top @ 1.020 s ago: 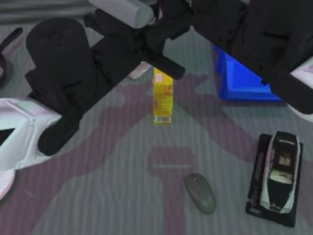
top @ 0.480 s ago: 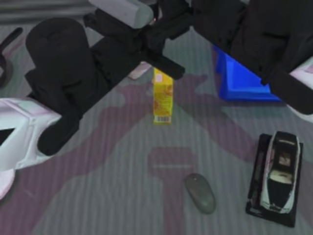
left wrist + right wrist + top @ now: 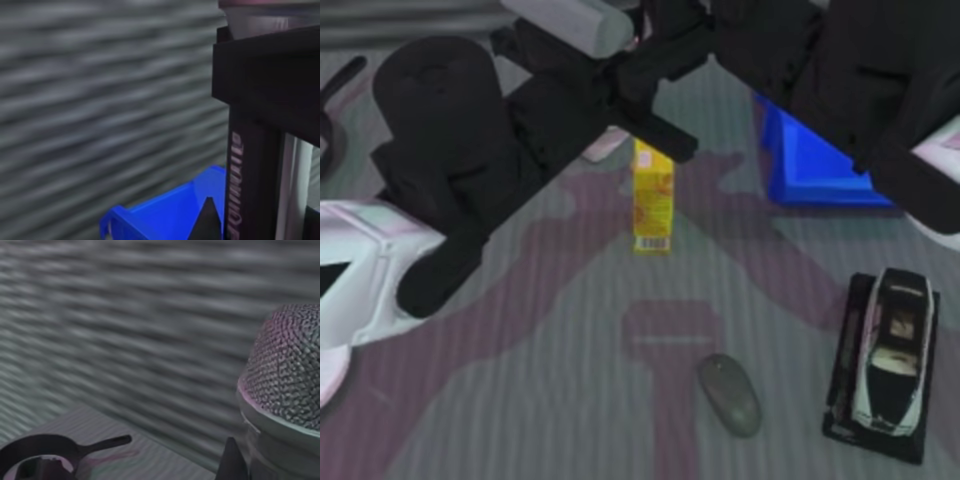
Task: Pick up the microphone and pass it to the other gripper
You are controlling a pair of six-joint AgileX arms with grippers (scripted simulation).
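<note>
The microphone (image 3: 285, 370) is held up in the air at the back middle of the table, above the yellow carton. Its mesh head fills the side of the right wrist view. The black handle (image 3: 252, 190) runs through the left wrist view. From above, the silver-grey head (image 3: 575, 25) shows at the top edge. My left gripper (image 3: 620, 95) and right gripper (image 3: 665, 55) meet there. One left fingertip (image 3: 207, 222) lies against the handle. One right fingertip (image 3: 230, 462) lies against the body just under the head. The other finger of each gripper is hidden.
The yellow carton (image 3: 653, 200) stands under the grippers. A blue bin (image 3: 810, 160) sits at the back right. A grey mouse (image 3: 729, 395) lies near the front. A toy car on a black base (image 3: 890, 350) is at the front right. A black pan (image 3: 50, 447) lies at the far left.
</note>
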